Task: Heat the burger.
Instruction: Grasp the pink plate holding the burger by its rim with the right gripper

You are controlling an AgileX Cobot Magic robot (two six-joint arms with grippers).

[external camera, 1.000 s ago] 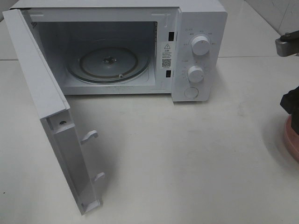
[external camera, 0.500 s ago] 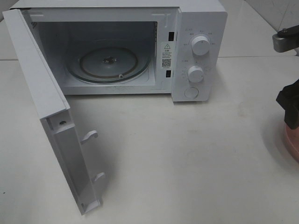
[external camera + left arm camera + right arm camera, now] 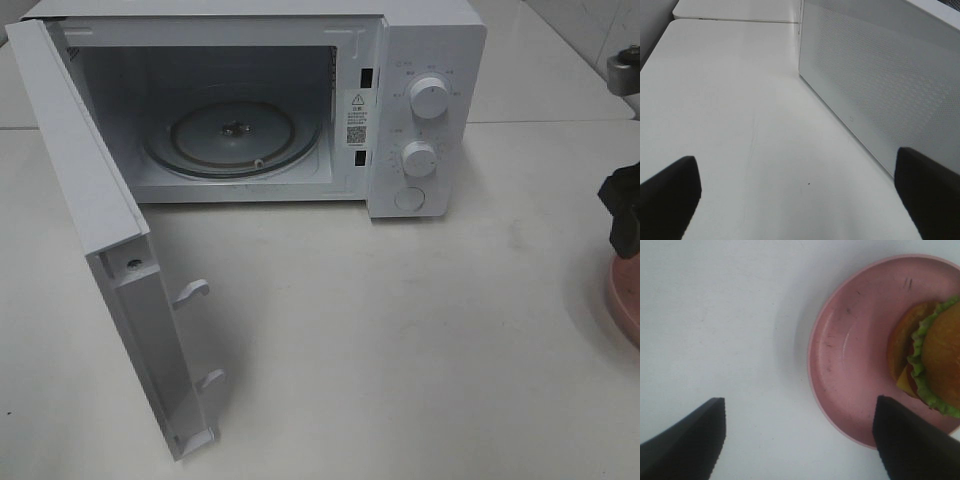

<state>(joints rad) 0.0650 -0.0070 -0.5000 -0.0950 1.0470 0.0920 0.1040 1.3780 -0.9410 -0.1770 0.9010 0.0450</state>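
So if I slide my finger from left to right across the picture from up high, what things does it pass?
open microwave door → glass turntable inside the microwave → control panel with two knobs → bare white table → pink plate at the right edge

Reads as a sparse kitchen-style test setup: white microwave with its door swung open on a plain white table, pale tiled wall far right, burger on a pink plate at the right.
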